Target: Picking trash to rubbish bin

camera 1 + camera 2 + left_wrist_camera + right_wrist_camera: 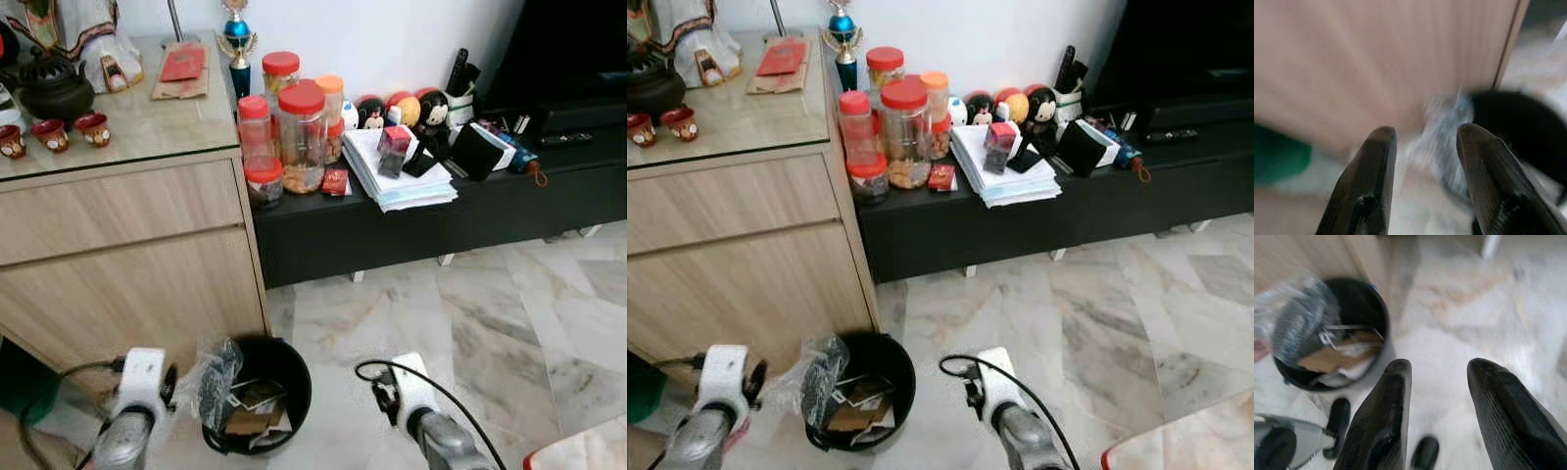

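A black rubbish bin (279, 367) stands on the marble floor beside the wooden cabinet, holding cardboard and paper scraps (253, 409). A crumpled clear plastic bag (211, 377) hangs over its left rim. My left arm (135, 397) is low at the bin's left, my right arm (416, 401) low at its right. In the left wrist view my left gripper (1422, 139) is open, empty, aimed at the plastic and bin (1518, 127). In the right wrist view my right gripper (1437, 377) is open, empty, above the floor beside the bin (1359, 301).
The wooden cabinet (127, 255) with a glass top carries a teapot and red cups. A low black bench (441, 220) holds red-lidded jars (299, 137), stacked papers (397, 171) and toys. A green object (24, 382) lies left of the cabinet foot. Marble floor (490, 323) spreads to the right.
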Tool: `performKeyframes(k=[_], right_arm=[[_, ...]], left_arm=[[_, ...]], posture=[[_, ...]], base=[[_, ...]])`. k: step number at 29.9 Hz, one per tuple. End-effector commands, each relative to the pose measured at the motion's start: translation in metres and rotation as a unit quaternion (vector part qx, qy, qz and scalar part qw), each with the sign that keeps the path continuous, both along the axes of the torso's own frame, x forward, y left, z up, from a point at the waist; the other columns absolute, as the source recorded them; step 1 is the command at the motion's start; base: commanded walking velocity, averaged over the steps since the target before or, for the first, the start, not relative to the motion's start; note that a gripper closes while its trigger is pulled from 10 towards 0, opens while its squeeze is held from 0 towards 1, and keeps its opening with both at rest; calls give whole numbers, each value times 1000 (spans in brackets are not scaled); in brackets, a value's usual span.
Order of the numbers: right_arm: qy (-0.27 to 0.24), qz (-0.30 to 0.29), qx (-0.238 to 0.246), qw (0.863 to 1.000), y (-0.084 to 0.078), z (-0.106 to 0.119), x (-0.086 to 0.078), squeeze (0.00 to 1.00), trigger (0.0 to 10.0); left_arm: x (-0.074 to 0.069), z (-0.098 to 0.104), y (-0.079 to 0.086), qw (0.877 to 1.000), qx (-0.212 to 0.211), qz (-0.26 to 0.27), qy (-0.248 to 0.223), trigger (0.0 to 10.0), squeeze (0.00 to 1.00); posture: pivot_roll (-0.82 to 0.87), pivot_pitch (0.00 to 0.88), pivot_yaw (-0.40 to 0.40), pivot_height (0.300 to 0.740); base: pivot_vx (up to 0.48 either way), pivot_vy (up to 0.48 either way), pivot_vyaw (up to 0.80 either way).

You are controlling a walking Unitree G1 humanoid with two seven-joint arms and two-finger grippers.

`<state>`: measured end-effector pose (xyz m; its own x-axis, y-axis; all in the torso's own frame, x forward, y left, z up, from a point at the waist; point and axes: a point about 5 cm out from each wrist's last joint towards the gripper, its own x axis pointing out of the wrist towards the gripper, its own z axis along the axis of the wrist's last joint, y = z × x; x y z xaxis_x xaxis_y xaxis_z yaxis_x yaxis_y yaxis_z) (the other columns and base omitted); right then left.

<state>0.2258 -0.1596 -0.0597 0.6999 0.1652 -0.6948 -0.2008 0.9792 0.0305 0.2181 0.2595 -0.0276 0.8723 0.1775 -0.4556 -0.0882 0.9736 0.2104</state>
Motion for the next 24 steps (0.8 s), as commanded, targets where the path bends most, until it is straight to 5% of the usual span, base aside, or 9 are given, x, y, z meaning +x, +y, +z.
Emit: performKeyframes(k=[1,2,6,13,24], right_arm=[[24,-20,0,1000,-3,-7,-10,0,10000],[24,-20,0,1000,-3,-7,-10,0,10000],[68,-42,-6,997,-9,-20,-34,0,10000],[110,-61,-13,992,-14,-33,-59,0,10000],[104,-66,-12,992,-13,-31,-55,0,10000]], left_arm=[[-16,-14,-2,999,-6,17,40,10000,0],[-16,-14,-2,999,-6,17,40,10000,0],[-53,-44,-10,987,-28,85,132,10000,0],[-82,-61,-13,969,-17,115,217,10000,0],[-78,-59,-10,969,-6,110,223,10000,0]], posture=[[59,60,-3,740],[59,60,-3,740],[48,54,-3,740],[41,50,-1,740],[43,49,6,740]], base=[[0,0,0],[0,0,0],[0,0,0],[0,0,0],[0,0,0]])
